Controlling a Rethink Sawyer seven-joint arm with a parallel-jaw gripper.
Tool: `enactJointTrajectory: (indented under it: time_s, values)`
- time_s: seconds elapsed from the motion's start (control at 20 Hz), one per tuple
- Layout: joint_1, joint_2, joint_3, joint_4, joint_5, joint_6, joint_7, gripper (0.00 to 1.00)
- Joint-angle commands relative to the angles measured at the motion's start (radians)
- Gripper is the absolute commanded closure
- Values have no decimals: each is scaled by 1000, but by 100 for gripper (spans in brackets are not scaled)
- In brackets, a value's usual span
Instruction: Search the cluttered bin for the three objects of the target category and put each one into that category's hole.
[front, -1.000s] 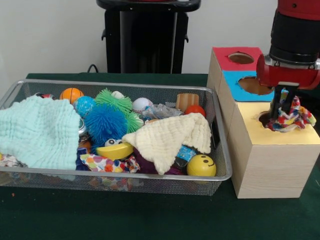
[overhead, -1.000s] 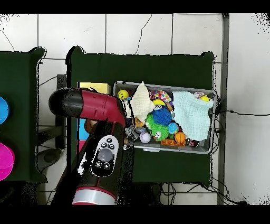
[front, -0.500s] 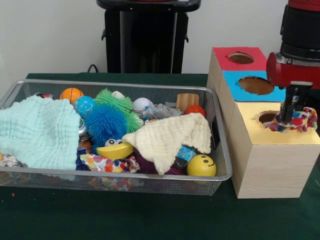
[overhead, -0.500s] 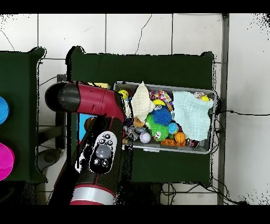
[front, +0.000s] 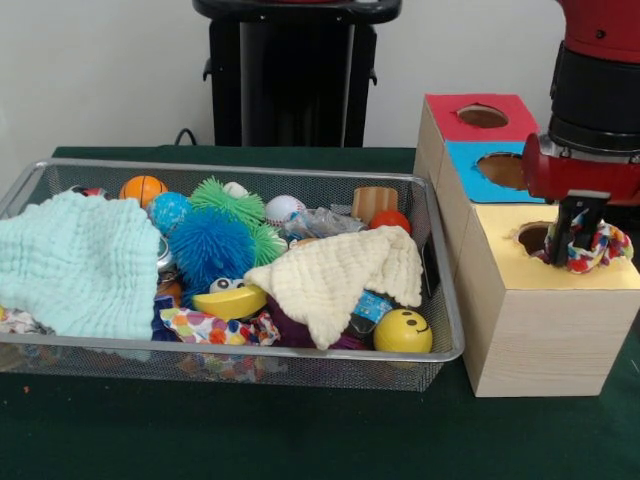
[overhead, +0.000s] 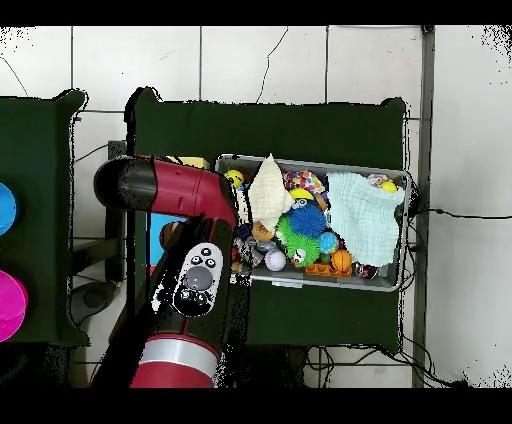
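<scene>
Wire-mesh metal bin (front: 440, 300), wood box (front: 530, 330), seemingly crinkly cloths (front: 340, 275)

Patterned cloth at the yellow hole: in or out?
Partly in. The cloth bunches over the hole's rim with the gripper pressing on it.

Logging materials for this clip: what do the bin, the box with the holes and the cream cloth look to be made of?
The bin looks like fine metal wire mesh with a shiny rim. The box appears to be pale wood, grain showing on its sides, with matte red, blue and yellow tops, possibly paper or paint. The cream cloth seems a soft crinkled fabric, perhaps muslin.
</scene>
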Motion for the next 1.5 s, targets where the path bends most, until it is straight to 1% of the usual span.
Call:
enactJointTrajectory:
  time_s: [0.05, 0.15, 0.4, 0.65, 0.7, 0.8, 0.9, 1.05, 1.15, 1.35, 1.5]
  values:
    - [-13, 80, 84, -4, 57, 131, 308, 100]
    - [-11, 74, 88, 0, 66, 153, 316, 100]
    - [-8, 51, 68, -23, 72, 271, 340, 100]
    - [34, 43, -18, -19, 39, 369, 407, 100]
    - [42, 40, -25, -13, 36, 376, 414, 100]
    - [45, 37, -28, -14, 29, 377, 409, 100]
    - [45, 40, -25, -19, 23, 349, 392, 100]
    - [44, 56, -20, -37, 6, 266, 361, 100]
    - [45, 65, -10, -41, 3, 229, 355, 100]
    - [56, 69, -14, -54, -4, 209, 356, 100]
    - [71, 87, -56, -97, -28, 202, 362, 100]
